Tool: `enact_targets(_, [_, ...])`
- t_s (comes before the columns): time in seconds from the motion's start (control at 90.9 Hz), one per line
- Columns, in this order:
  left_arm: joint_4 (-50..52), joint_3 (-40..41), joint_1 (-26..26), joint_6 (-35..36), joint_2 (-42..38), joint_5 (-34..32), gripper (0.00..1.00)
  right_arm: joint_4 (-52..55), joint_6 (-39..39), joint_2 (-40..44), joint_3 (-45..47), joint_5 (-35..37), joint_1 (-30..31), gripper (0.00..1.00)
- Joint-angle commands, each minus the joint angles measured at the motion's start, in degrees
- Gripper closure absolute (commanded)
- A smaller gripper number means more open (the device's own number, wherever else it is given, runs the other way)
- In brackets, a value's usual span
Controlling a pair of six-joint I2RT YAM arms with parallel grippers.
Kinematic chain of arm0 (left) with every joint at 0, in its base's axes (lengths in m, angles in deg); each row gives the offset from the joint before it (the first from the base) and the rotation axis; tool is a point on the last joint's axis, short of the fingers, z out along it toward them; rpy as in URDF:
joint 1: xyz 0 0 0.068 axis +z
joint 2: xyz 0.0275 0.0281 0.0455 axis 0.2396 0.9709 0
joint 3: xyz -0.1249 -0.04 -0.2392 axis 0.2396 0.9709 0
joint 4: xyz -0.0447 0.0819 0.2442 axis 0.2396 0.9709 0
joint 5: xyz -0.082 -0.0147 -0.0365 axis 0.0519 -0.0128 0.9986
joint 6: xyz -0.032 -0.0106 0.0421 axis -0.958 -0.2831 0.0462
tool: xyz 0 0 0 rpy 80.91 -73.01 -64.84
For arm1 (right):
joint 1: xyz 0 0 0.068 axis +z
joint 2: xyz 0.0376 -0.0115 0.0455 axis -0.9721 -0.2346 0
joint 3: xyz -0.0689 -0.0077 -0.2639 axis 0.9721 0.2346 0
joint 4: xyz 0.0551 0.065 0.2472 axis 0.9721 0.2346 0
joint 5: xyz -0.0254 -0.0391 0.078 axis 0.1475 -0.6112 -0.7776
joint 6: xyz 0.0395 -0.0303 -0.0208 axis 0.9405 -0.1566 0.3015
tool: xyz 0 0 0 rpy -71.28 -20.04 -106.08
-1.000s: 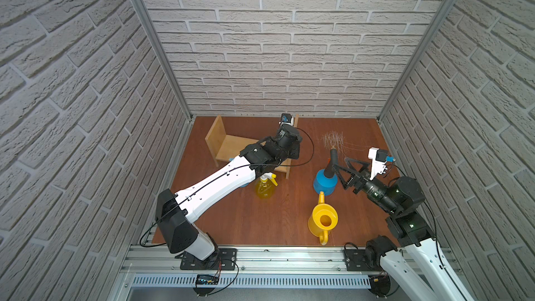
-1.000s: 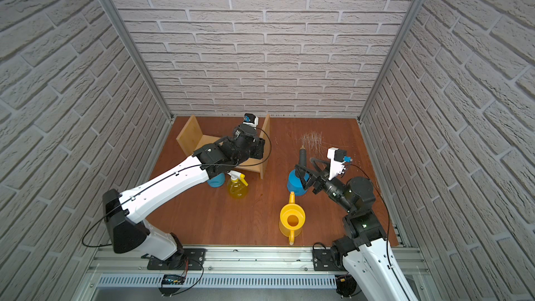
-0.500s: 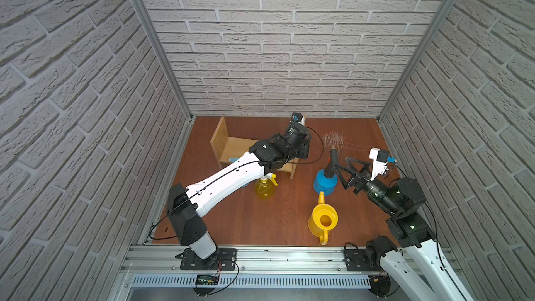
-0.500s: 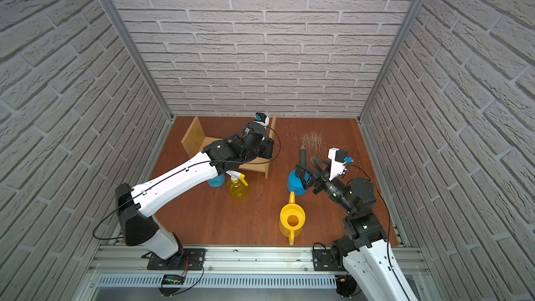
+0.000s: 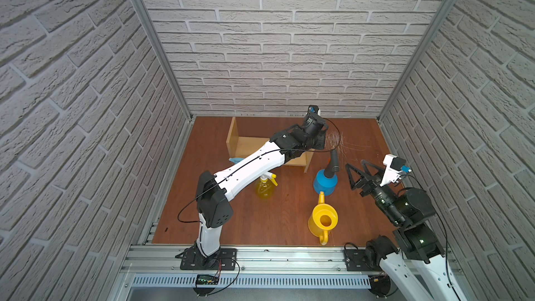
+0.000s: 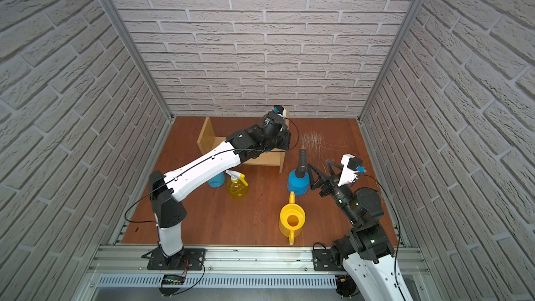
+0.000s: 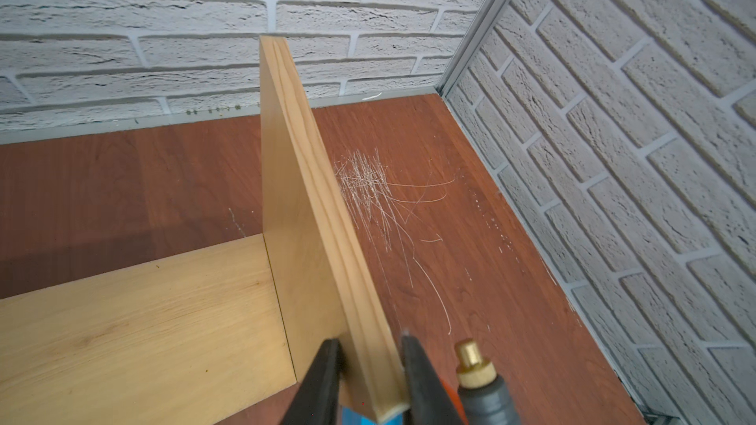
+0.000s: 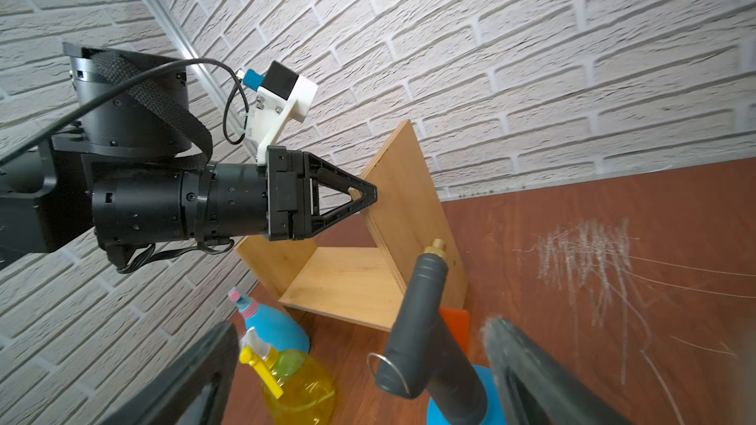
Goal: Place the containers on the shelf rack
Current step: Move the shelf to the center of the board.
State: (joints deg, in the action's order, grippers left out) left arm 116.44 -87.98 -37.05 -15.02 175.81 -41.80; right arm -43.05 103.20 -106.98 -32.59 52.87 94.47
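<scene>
Shelf rack (image 5: 249,146) on scratched tabletop (image 5: 275,215)

Both our arms (image 5: 246,169) have white shells (image 6: 202,169), black joint housings (image 5: 215,209) and thin black cables (image 8: 196,60). White wrist camera brackets (image 8: 286,108) carry blue plugs (image 8: 251,77); the fingers (image 8: 368,194) are black triangular frames.

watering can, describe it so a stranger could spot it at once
On the reddish-brown tabletop, look near the front rail, just in front of the blue pressure sprayer. The yellow watering can stands there, alone opaque yellow with an open round mouth and loop handle; the other yellow bottle is translucent with a trigger head.
</scene>
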Motion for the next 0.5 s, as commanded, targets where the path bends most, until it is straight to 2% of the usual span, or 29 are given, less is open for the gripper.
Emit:
enact_targets(0.0, [-0.29, -4.31, -1.31, -1.66, 4.21, 6.84, 0.71, 1.63, -1.16, 2.54, 0.38, 6.96, 0.40, 0.01])
enact_targets(0.088, [0.98, -6.44, -1.31, -1.02, 4.83, 6.21, 0.68, 1.69, -1.16, 2.71, 0.46, 7.28, 0.41, 0.01])
enact_targets(0.198, [0.87, -4.89, -1.34, 0.42, 2.22, 4.87, 0.61, 1.55, -1.12, 1.02, -0.14, 5.49, 0.39, 0.01])
enact_targets(0.396, [-2.78, 3.56, -1.31, 4.06, -7.96, 4.03, 0.46, 0.62, -1.25, -1.28, -0.74, 2.07, 0.40, 0.01])
enact_targets(0.484, [-5.55, 8.66, -1.32, 6.93, -14.00, 5.50, 0.36, -0.54, -1.36, -1.05, -0.32, 0.27, 0.40, 0.01])
